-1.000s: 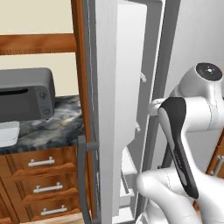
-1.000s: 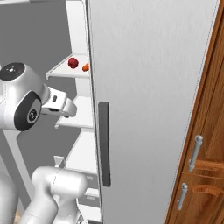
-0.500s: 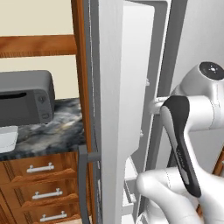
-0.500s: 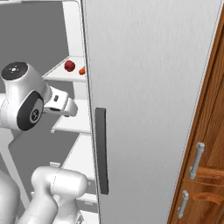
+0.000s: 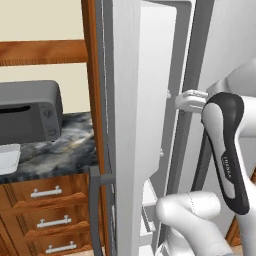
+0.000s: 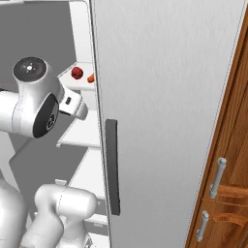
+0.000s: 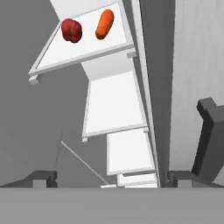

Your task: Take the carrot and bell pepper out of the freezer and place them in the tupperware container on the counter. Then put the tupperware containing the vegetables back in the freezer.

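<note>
With the freezer point(image 6: 77, 126) open, you've got pepper point(image 7: 71, 30) & carrot point(image 7: 104, 24) side by side on its top shelf point(image 7: 83, 52), well ahead of the tool point(image 7: 112, 177), spread & holding nothing. Box point(image 5: 7, 159) waits far left on table point(image 5: 55, 152).

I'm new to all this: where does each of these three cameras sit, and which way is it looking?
Left base view: on the base behind the arm's left, facing the freezer door edge, the counter and the tupperware container; the white arm fills its right.
Right base view: behind the arm's right, facing the closed fridge door, with the arm at left.
Hand view: on the hand, looking along the shelves at the bell pepper and carrot; the finger tips show at the bottom.
Shared: the right base and hand views both show the two vegetables.
</note>
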